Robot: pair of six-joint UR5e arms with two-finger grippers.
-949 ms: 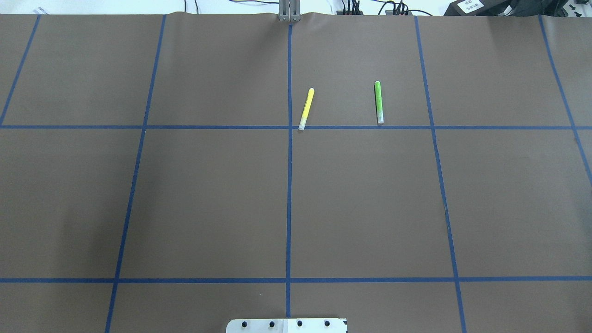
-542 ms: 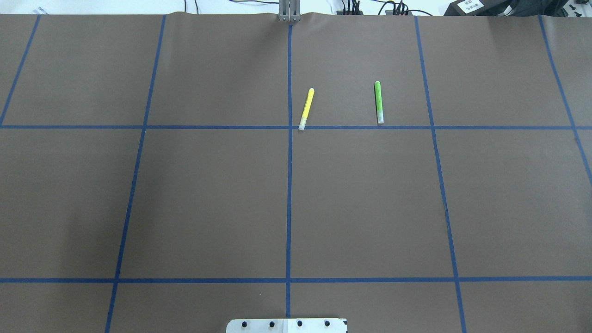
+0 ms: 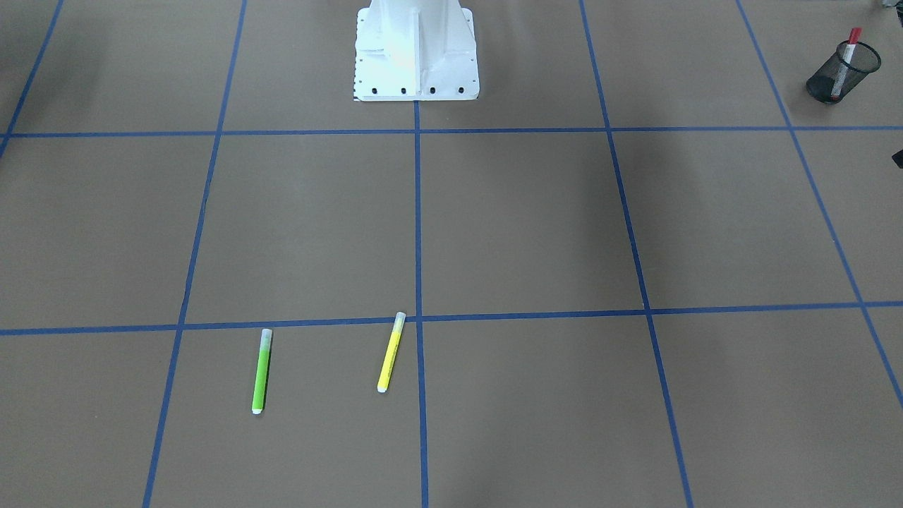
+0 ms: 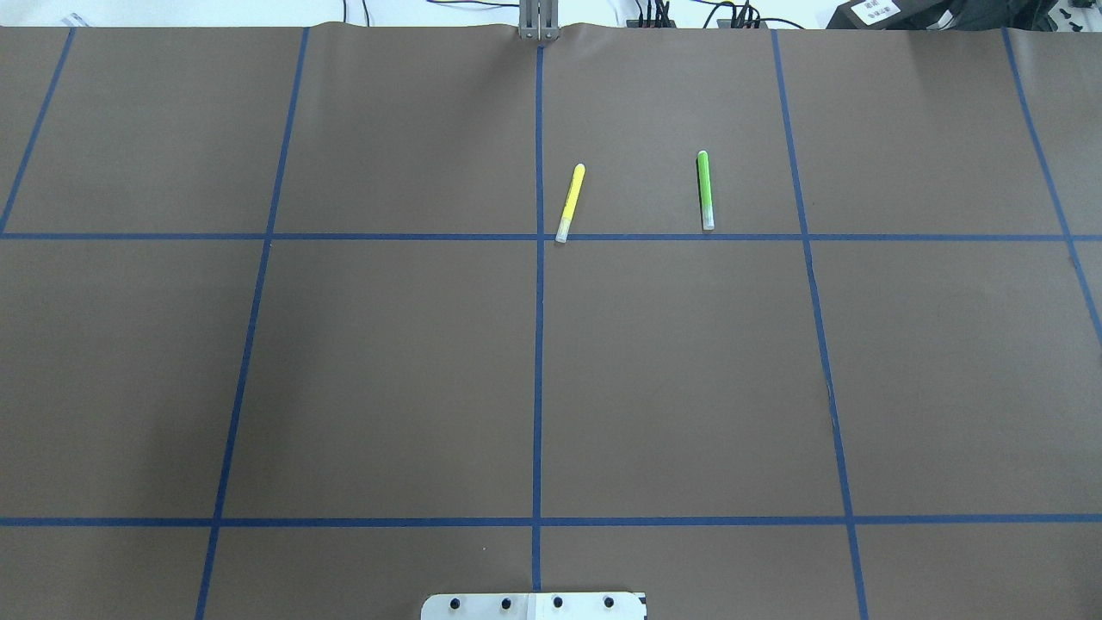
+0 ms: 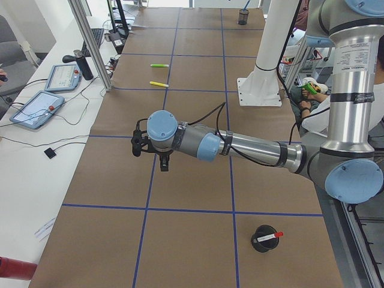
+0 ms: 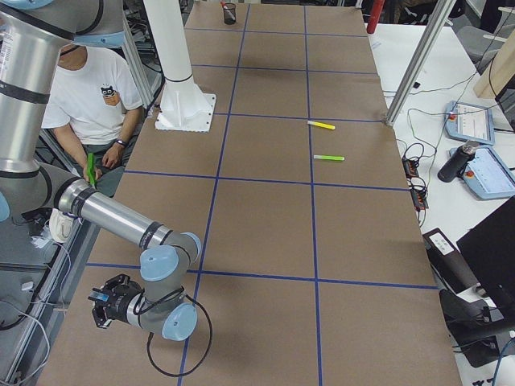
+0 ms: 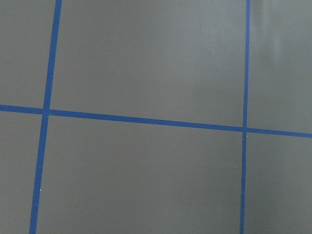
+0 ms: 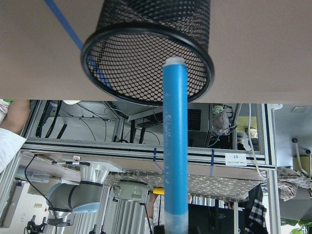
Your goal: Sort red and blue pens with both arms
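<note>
A: State of the right claw (image 6: 103, 310)?
B: Its fingers are out of frame in the wrist view. The blue pen (image 8: 175, 146) runs straight and sharp from the bottom edge to the mouth of the right mesh cup (image 8: 126, 14), so it reads as clamped on the pen. The tip shows over the opening, off-centre, and the barrel crosses the rim. Cannot tell if the tip is inside or above.

A: What goes wrong from here?
B: An off-centre release. The pen can clip the rim and skid out. The cup is light mesh and looks to stand close to the bench (image 4: 387, 370) edge. A nudge from pen or claw can tip it or push it off.

A: Left side?
B: The red pen (image 3: 849, 56) already leans in the left mesh cup (image 3: 822, 79), at the near left end. The left claw (image 5: 163, 163) hangs over bare bench. It is wide open. It shows from the side only, and its wrist view has just tape lines (image 7: 146, 121).

A: Anything else?
B: The yellow marker (image 4: 571, 202) and green marker (image 4: 705, 190) lie on the far side, well apart from both claws. The risk there is a wrong pick. A person (image 6: 84, 100) sits near the right arm (image 6: 113, 215), so a wide retract could swing toward them.
</note>
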